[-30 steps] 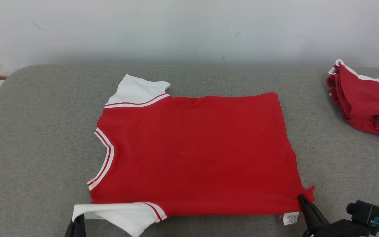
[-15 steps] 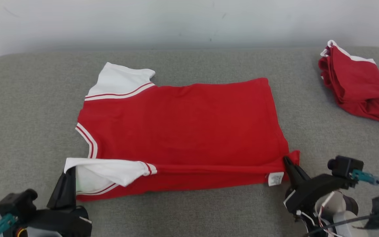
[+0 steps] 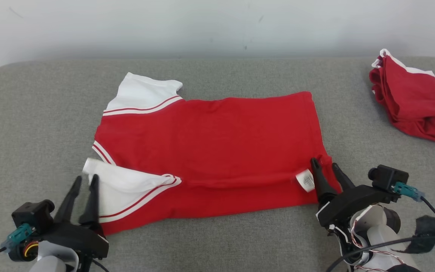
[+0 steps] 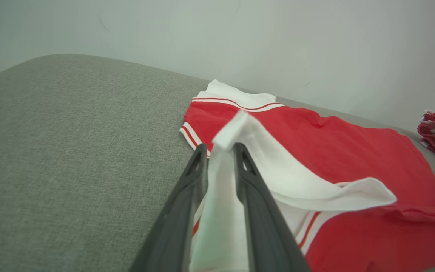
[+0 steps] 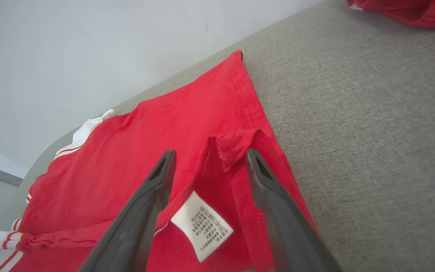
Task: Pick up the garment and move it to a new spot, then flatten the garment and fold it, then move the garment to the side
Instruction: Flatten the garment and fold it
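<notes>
The left arm reaches in low over the pad's [image 3: 32, 124] near left corner, with the left gripper [image 3: 86, 177] pointing up and away from the robot. Its fingers are parted a little, with a gap between them in the head view. In the left wrist view the tip of the near sleeve [image 3: 127, 181] rises between them, so they look slack rather than clamped.

The right arm comes in over the pad's near right part, tilted toward the pad's middle. The right gripper [image 3: 323, 163] is spread wider and grips nothing. A hem corner [image 5: 236, 145] lies crumpled between its fingers, and the label [image 3: 305, 180] shows just beside its left finger.

The shirt [image 3: 217, 143] lies across the middle of the pad, collar toward the pad's left end and hem toward its right. Its near long edge is turned over onto the body, forming a fold line that runs from the near sleeve to the label. The far sleeve [image 3: 142, 92] lies flat toward the pad's back edge.

A pile [image 3: 414, 105] of red cloth with white trim sits at the pad's far right corner, well apart from the shirt.
</notes>
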